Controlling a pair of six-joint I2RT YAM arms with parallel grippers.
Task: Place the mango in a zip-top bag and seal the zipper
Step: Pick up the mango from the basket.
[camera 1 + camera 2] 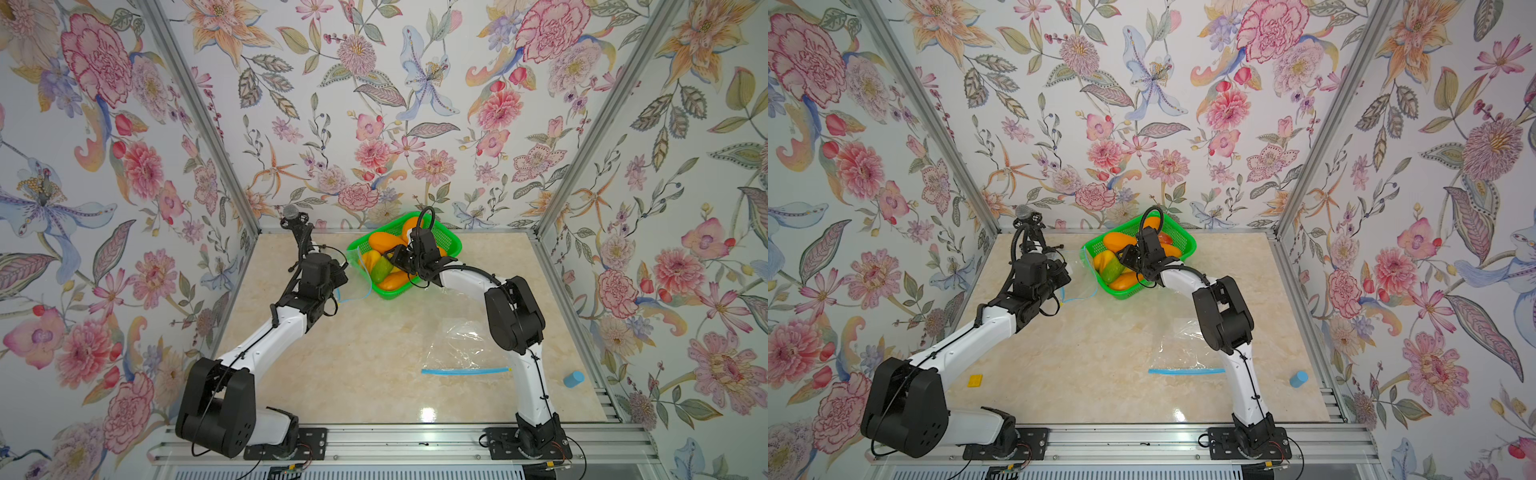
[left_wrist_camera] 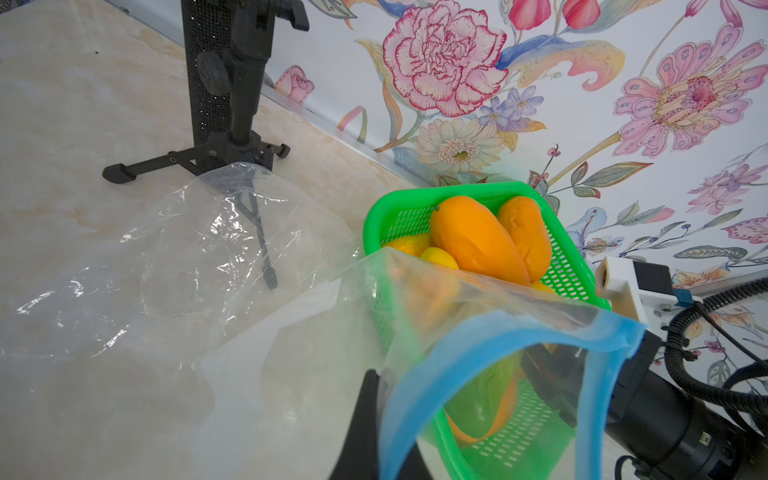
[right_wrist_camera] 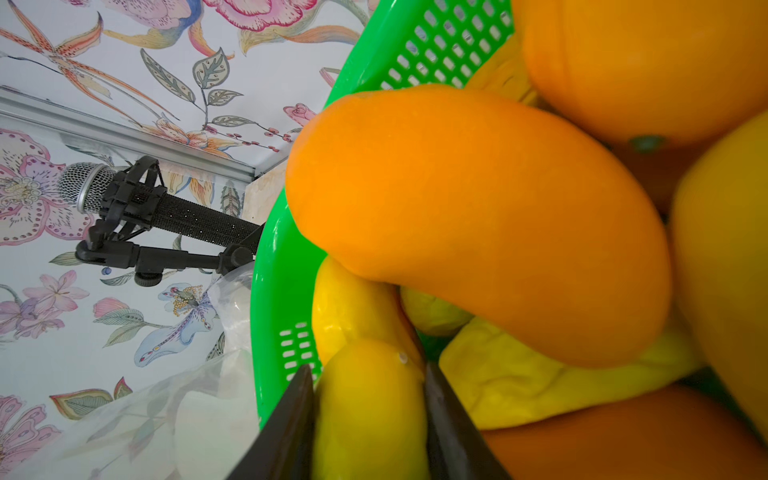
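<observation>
- At the right side of the table (image 1: 332, 374), the right arm (image 1: 515, 316) bends sharply at the elbow and reaches forward and inward. Its wrist tips down into the green basket (image 1: 451, 243) of mangoes.
- The right gripper (image 3: 368, 370) stands partly closed, grasping a yellow mango (image 3: 370, 424). Its two dark fingers (image 3: 291, 415) press against either side of the fruit.
- That yellow mango lies on top of the pile in the basket, close to the basket's wall, beside a large orange mango (image 3: 478, 228).
- The left arm (image 1: 266, 336) stretches forward from its base, and its wrist sits just left of the basket.
- The left gripper (image 2: 384, 399) is clenched on the blue zipper rim of a zip-top bag (image 2: 478, 345). The mouth gapes open beside the basket, and the clear body drapes onto the table.
- A second bag (image 1: 461, 349) lies flat on the table near the right arm.
</observation>
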